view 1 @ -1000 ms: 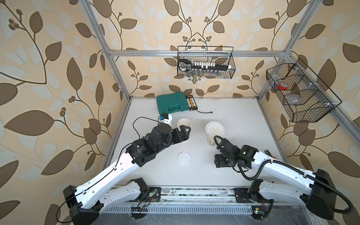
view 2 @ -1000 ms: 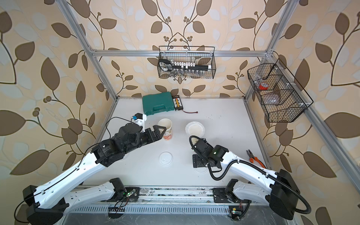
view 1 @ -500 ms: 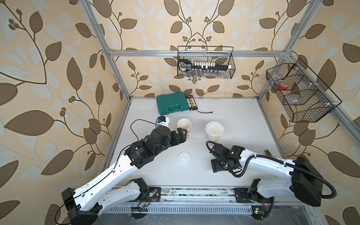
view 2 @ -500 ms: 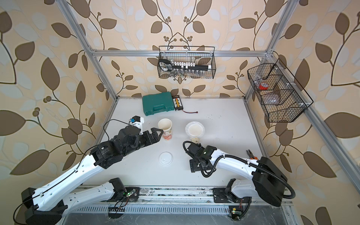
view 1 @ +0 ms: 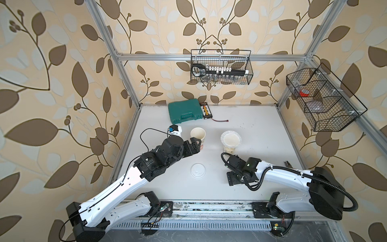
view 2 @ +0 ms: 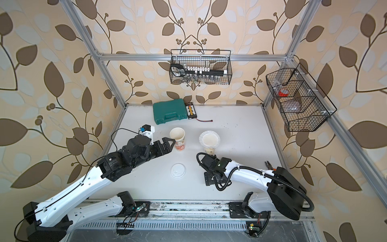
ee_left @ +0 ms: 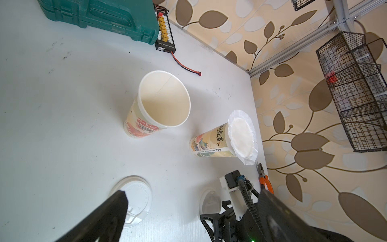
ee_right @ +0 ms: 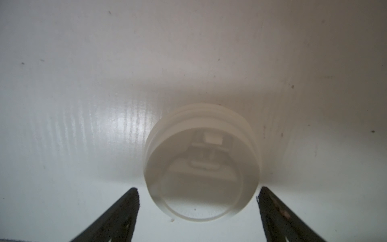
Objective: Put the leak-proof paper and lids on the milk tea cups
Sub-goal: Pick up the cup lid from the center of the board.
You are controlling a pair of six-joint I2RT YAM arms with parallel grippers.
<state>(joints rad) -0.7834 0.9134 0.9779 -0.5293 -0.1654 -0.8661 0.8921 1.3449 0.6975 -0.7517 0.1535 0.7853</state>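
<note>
One paper [view 1: 230, 139] covers the green cup [ee_left: 211, 142]; the red cup [view 1: 198, 134] needs yours next. Left jaws open near it; right jaws open astride a lid [ee_right: 201, 167].

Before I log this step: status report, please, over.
Left gripper open by red-orange cup, bare. Right gripper open over lid. Paper on green-beige cup.

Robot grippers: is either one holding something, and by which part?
Nothing is held. The left gripper stands open near the red-orange printed paper cup. The right gripper, open, straddles a white moulded plastic lid without touching it.
</note>
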